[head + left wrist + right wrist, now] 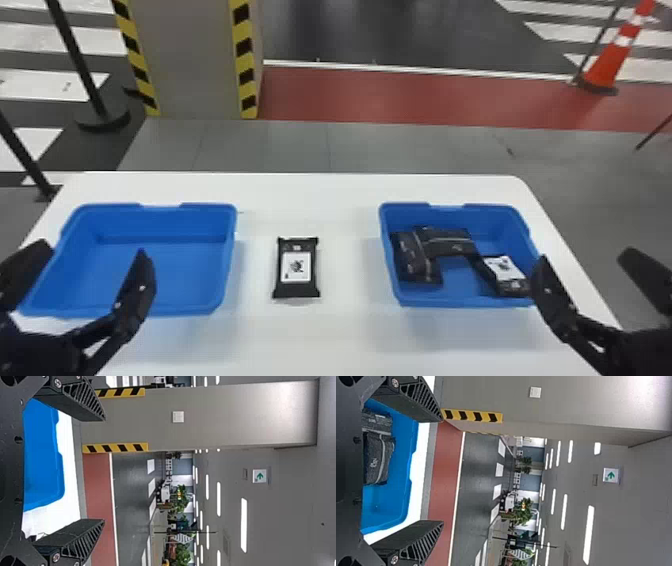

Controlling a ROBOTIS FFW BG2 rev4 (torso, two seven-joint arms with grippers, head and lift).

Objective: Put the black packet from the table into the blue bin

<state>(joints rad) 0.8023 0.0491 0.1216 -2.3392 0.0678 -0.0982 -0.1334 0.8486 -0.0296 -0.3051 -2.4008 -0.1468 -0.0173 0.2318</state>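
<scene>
Left gripper [94, 247] and right gripper [586, 254], two in all, are spread either side of the black packet [296, 267]. This one packet is laid flat on the table [345, 330]. It could be misplaced, since two blue bins are set beside it: left bin [175, 270] empty, right bin [457, 280] with three dark packets [452, 245].
</scene>
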